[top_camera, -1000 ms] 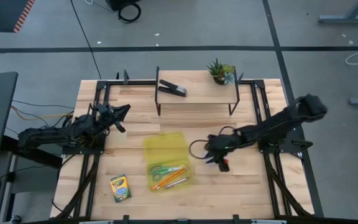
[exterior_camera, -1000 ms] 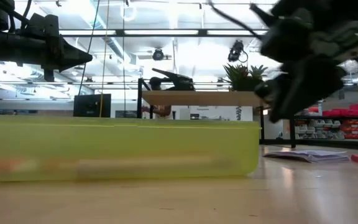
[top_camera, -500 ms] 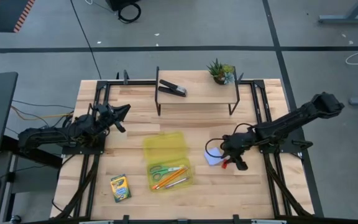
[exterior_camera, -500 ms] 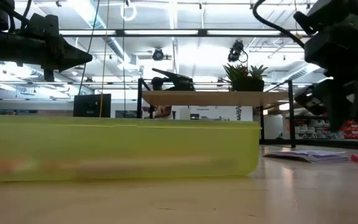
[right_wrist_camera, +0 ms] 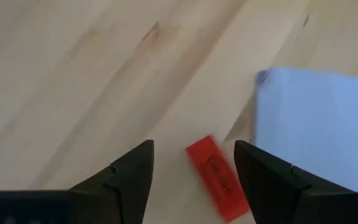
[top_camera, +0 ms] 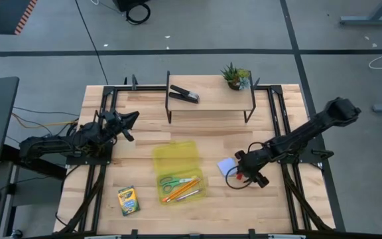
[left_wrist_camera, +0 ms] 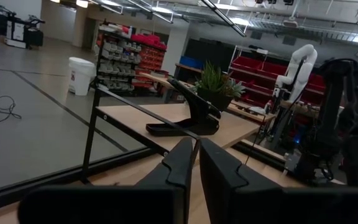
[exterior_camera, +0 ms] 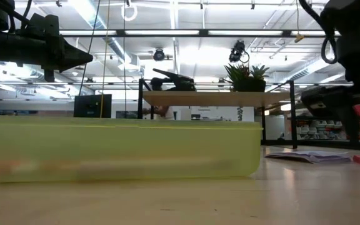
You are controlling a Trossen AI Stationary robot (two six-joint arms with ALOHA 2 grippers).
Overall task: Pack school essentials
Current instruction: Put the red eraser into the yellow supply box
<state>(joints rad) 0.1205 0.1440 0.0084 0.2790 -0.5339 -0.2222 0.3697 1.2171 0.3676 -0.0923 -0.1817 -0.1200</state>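
High view: wooden table point(top_camera: 144, 133), both arms in, yellow case point(top_camera: 180, 171) lies open near the middle.
Right gripper point(right_wrist_camera: 191, 171): low over the table right of the case, fingers spread apart, empty; red block point(right_wrist_camera: 218, 177) lies flat on the wood between the fingertips, not touched as far as I can tell.
Why so: jaws straddle the block, looks like lining up to pinch it, my guess.
Note pad point(right_wrist_camera: 316, 124): pale blue, flat on the table just beside the red block, on the case side of the gripper in the high view point(top_camera: 226, 166); not packed.
Left gripper point(left_wrist_camera: 194, 163): fingers pressed together, nothing held, hangs above the table's left side, waiting; well apart from the case.
Scissors point(top_camera: 175, 180): green handles, already inside the near half of the case.
Pencils point(top_camera: 184, 194): two orange ones, in the case alongside the scissors, nearer edge.
Crayon box point(top_camera: 128, 200): on the table near-left of the case, outside it, still to pack.
Stapler point(top_camera: 184, 93): black, on the raised shelf point(top_camera: 211, 103) at the far edge, not part of the pack.
Plant point(top_camera: 235, 76): small pot at the shelf's right end, same.
Progress: scissors and pencils in; block, pad and crayons left, judged from how they lie.
Risk: block is tiny, could slip or skid toward the pad when the fingers shut.
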